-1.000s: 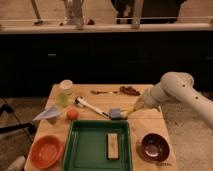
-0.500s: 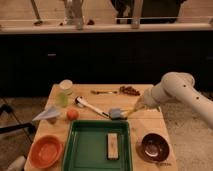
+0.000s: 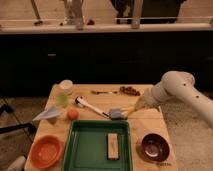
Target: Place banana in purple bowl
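Observation:
The banana (image 3: 128, 110) is a slim yellow shape seen against the wooden table (image 3: 145, 122), right of a grey-blue brush head (image 3: 116, 113). My gripper (image 3: 135, 107) comes in from the right on the white arm (image 3: 175, 89) and sits right at the banana's right end. I cannot tell whether it holds the banana. The purple bowl (image 3: 154, 146) stands empty at the table's front right, in front of the gripper.
A green tray (image 3: 80, 150) holding a tan bar (image 3: 113, 146) fills the front middle. An orange bowl (image 3: 46, 150) is front left. An orange fruit (image 3: 73, 114), a folded paper (image 3: 48, 114), a green cup (image 3: 64, 95) and a white brush handle (image 3: 92, 106) lie left. Brown bits (image 3: 130, 90) lie at the back.
The arm and gripper have barely shifted at the banana. Nothing else moved.

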